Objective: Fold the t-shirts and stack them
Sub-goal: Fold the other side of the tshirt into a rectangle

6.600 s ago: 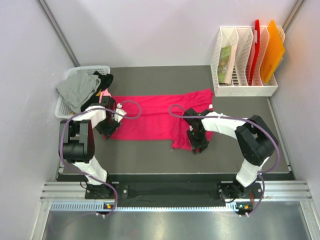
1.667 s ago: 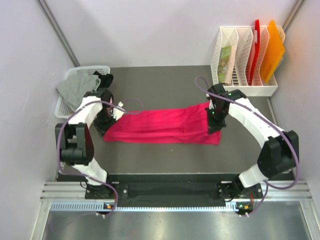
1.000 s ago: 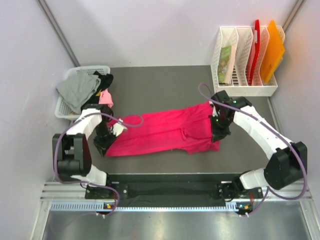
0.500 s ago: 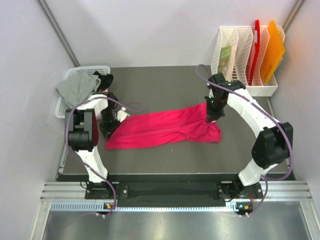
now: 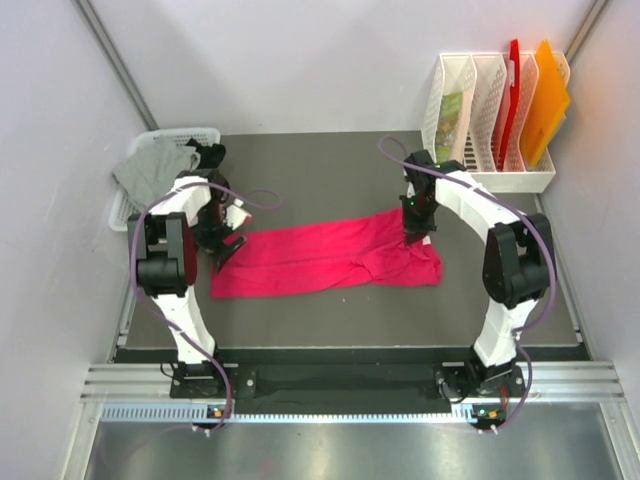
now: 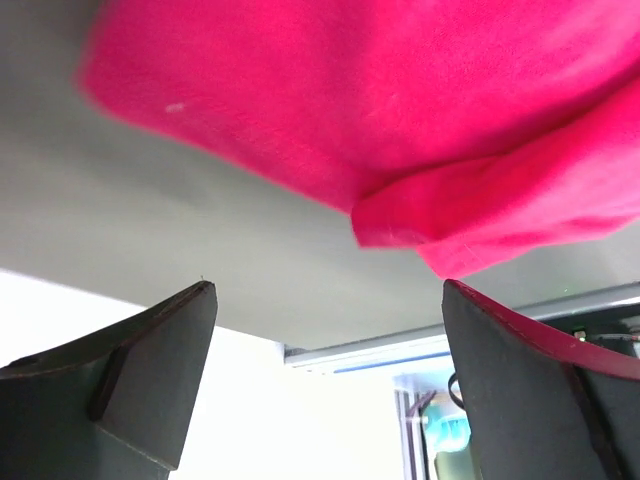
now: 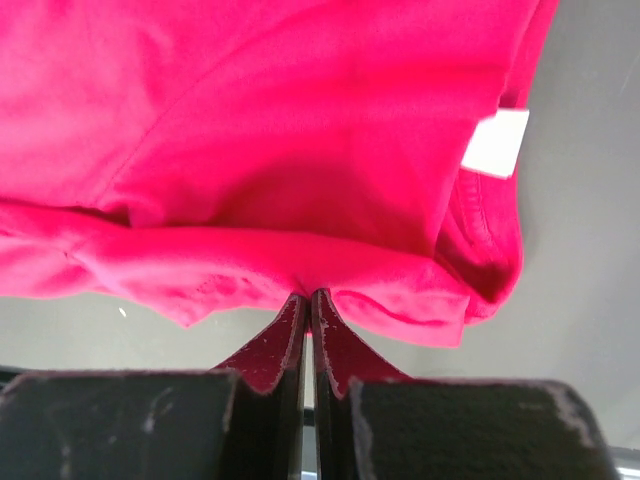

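Note:
A crimson-red t-shirt (image 5: 330, 260) lies folded into a long band across the dark table. My right gripper (image 5: 413, 237) is at its right end, shut on a pinch of the shirt's hem (image 7: 308, 285); a white label (image 7: 495, 143) shows close by. My left gripper (image 5: 224, 240) hovers over the shirt's left end with its jaws wide open and nothing between them. In the left wrist view the red cloth (image 6: 400, 110) lies beyond the spread fingers (image 6: 160, 380). A grey t-shirt (image 5: 152, 168) and a black t-shirt (image 5: 212, 155) lie in the basket.
A white mesh basket (image 5: 185, 134) stands at the table's back left corner. A white file rack (image 5: 490, 180) with a red folder (image 5: 513, 80) and an orange folder (image 5: 548, 100) stands at the back right. Walls close in on both sides.
My left gripper has opened and let go of the shirt's left end, which now rests on the table. My right gripper, now shut on the right end, has moved up and toward the back.

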